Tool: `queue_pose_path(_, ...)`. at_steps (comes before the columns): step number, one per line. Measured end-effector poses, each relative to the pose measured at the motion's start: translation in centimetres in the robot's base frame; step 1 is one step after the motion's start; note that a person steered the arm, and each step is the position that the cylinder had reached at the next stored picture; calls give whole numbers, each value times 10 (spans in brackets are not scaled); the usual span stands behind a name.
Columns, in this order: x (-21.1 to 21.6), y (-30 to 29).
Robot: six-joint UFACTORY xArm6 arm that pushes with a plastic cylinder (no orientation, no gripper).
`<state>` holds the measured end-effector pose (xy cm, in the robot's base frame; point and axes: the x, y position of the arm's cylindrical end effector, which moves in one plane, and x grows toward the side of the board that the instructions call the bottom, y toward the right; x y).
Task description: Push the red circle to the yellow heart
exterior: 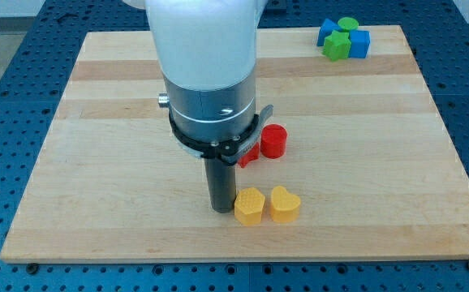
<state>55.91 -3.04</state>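
Observation:
The red circle (273, 140) stands on the wooden board (96, 178) near the middle, right of my arm. A second red block (249, 155) is partly hidden behind the arm's collar, just left of the circle. The yellow heart (285, 203) lies below the circle, towards the view's bottom. A yellow hexagon (249, 206) stands just left of the heart. My tip (221, 208) rests on the board just left of the yellow hexagon, close to it or touching it, and below-left of the red circle.
A cluster of blocks sits at the view's top right: a blue block (328, 31), a green circle (347, 24), a green block (337, 46) and a blue cube (359, 44). The large white and silver arm body (206, 65) hides the board's upper middle.

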Motion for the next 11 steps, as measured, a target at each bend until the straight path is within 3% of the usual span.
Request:
queue_pose_path(4,-1,12)
queue_pose_path(5,-10,-17)
queue_pose_path(7,-115,-41)
queue_pose_path(8,-153,-10)
queue_pose_path(9,-156,66)
queue_pose_path(11,-129,83)
